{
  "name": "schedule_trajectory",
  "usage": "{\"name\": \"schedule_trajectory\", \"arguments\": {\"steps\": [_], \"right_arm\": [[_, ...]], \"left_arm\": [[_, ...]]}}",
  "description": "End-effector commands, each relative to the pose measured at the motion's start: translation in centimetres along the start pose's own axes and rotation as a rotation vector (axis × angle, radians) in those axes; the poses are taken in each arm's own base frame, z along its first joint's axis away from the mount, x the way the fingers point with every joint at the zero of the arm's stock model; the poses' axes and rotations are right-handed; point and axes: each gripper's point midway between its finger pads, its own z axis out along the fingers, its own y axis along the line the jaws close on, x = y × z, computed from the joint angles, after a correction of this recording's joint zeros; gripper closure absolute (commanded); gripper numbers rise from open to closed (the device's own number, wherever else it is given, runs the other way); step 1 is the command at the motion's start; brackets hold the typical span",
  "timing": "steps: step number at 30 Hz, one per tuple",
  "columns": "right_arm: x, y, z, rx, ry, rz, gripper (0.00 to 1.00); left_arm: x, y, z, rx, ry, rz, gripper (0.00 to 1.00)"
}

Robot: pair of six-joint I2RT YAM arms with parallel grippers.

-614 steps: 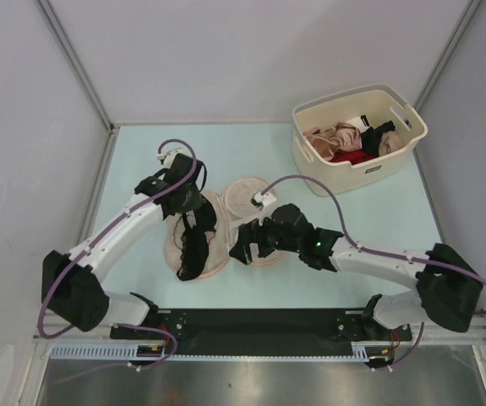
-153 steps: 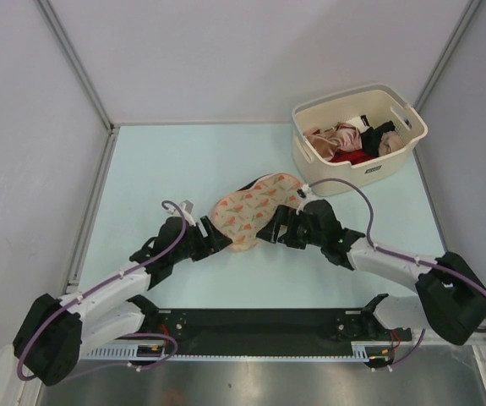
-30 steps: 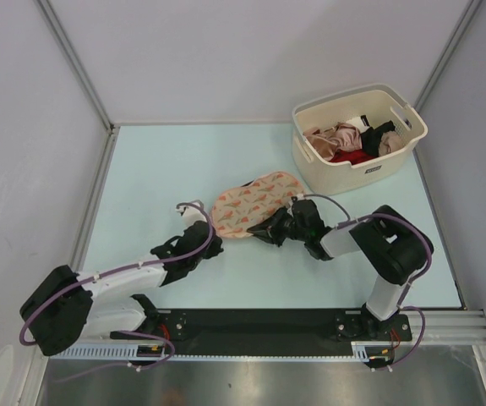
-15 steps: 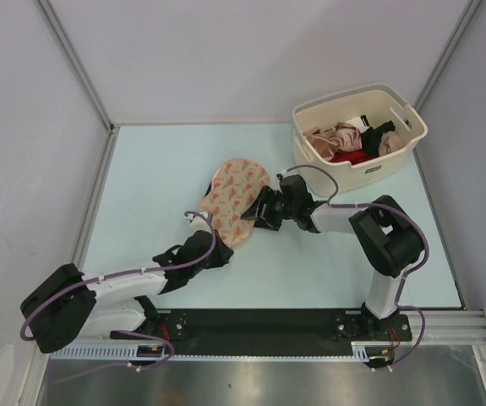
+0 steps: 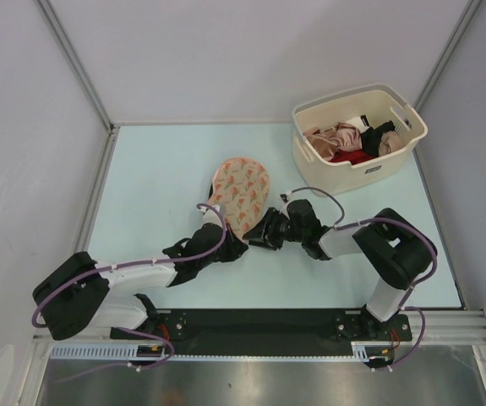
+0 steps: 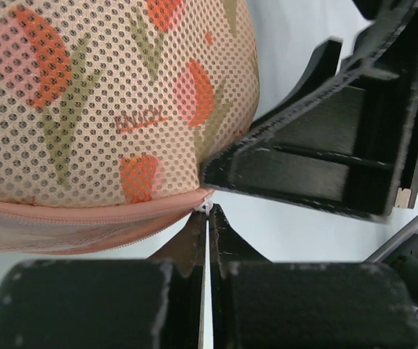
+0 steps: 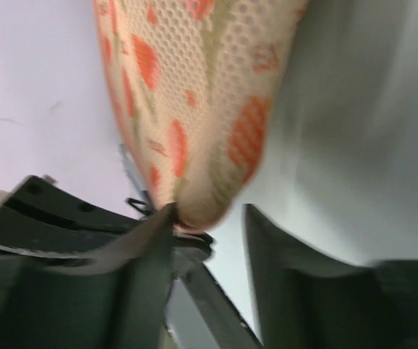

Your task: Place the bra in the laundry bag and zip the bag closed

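At the middle of the counter [image 5: 158, 169], the laundry bag [image 5: 241, 190] lies folded over, its near end between both tools. Only a bit of the black bra shows at the bag's left edge; the rest is presumably inside. The left tool [image 6: 208, 218] is pinched tight on what looks like the zip pull [image 6: 207, 208] at the orange edge. The right tool [image 7: 209, 212] stands half open around the bag's near tip, clamping nothing. With no anchor, a tug on the pull would likely drag the whole bag instead of running the zip. The thin pull could slip free, lace could snag, and the crowded tools could collide.
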Motion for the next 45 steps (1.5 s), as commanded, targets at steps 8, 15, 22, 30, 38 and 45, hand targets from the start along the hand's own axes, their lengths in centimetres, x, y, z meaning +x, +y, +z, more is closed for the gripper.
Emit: {"name": "schedule_trajectory", "arguments": {"steps": [8, 15, 22, 30, 38, 45], "right_arm": [[-1.1, 0.7, 0.1, -0.114, -0.003, 0.04, 1.0], [-1.9, -1.1, -1.3, -0.104, 0.123, -0.061, 1.0], [-4.5, -3.4, -0.2, 0.02, 0.166, -0.139, 1.0], [-7.9, 0.2, 0.5, 0.004, 0.025, -0.067, 0.48], [-3.1, 0.7, -2.6, -0.103, -0.03, 0.089, 0.22], [-3.2, 3.5, -1.2, -0.204, -0.031, 0.079, 0.31]], "left_arm": [[-1.2, 1.1, -0.8, -0.072, -0.05, 0.006, 1.0], [-3.3, 8.5, -2.4, -0.265, -0.102, -0.066, 1.0], [-4.0, 5.4, -2.5, -0.091, -0.094, 0.011, 1.0], [-2.4, -1.2, -1.2, 0.093, -0.039, -0.018, 1.0], [-2.7, -3.2, 0.3, 0.118, -0.013, -0.001, 1.0], [-2.0, -4.4, 0.4, 0.151, 0.004, 0.008, 1.0]]}}
